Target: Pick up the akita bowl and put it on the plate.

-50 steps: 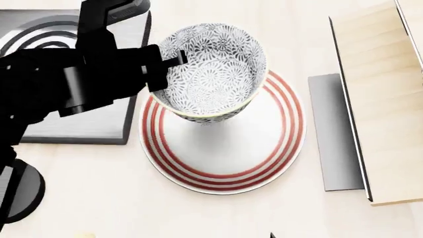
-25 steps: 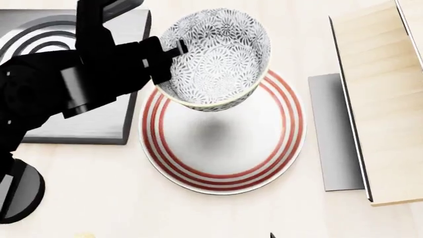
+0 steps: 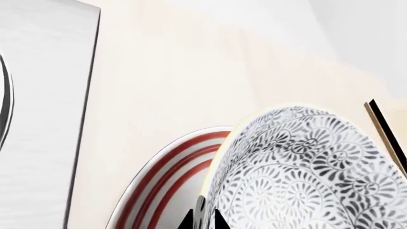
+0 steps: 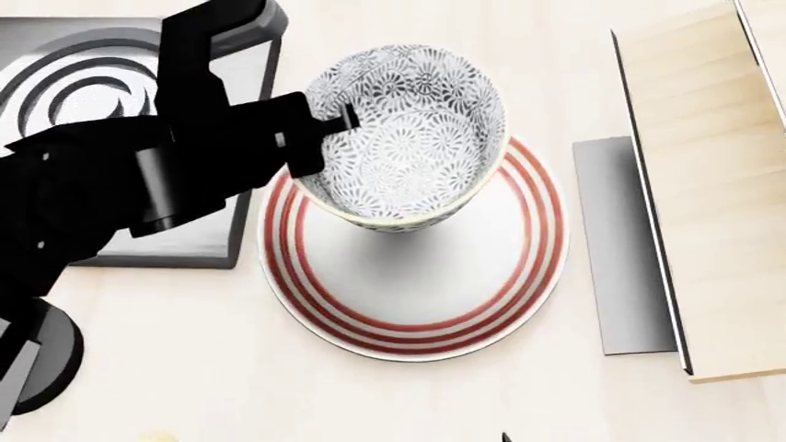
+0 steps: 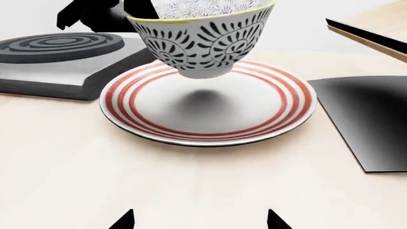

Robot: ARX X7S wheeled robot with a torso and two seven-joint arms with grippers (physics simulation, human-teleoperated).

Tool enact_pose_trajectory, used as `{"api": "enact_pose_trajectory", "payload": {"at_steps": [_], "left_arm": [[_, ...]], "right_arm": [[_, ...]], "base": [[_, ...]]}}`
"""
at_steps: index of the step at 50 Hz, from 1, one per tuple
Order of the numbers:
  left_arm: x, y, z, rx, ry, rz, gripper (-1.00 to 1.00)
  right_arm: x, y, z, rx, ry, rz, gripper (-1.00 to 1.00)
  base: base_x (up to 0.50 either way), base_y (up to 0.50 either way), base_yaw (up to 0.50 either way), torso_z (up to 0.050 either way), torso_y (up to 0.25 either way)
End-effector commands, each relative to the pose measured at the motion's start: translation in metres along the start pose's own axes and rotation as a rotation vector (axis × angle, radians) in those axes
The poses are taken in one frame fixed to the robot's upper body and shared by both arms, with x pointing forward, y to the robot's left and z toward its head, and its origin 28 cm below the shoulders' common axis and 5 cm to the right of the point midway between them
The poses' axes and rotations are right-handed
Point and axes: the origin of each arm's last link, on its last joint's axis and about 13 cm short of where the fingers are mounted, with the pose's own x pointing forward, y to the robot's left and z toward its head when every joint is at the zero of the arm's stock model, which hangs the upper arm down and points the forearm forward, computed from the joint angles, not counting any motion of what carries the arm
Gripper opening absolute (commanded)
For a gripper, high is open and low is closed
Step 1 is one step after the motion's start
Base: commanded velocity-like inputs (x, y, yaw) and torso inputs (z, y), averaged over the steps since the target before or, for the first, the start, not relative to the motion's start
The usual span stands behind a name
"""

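I have the akita bowl pinched at its rim by the left gripper, one finger inside the bowl, the other outside. It hangs clear above the plate; the right wrist view shows air between the bowl's foot and the plate, with a shadow on the white centre. The bowl is tilted a little. The burner sits just beside the plate on my left side.

Step in hand, as I judge it: the final lowering. The bowl looks biased toward the far side of the plate, so I would draw it slightly nearer the centre, level it, descend slowly until the foot touches, and only then release.

Against half a second ago: the bowl sits lower in the head view and its shadow on the plate has tightened under it.

The right gripper is parked low beside the plate, fingertips well apart, holding nothing.
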Motion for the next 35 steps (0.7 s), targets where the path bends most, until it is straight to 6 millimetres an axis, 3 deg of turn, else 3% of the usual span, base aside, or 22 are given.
{"api": "enact_pose_trajectory", "payload": {"at_steps": [1, 35], "left_arm": [[0.002, -0.001, -0.002, 0.007, -0.005, -0.004, -1.0], [0.011, 0.0, -0.016, 0.038, 0.011, 0.014, -1.0]], "right_arm": [[-0.001, 0.0, -0.003, -0.005, 0.016, 0.004, 1.0], [-0.001, 0.001, -0.003, -0.004, 0.016, 0.011, 1.0]], "base": [[0.0, 0.0, 0.0, 0.0, 0.0], [0.0, 0.0, 0.0, 0.0, 0.0]]}}
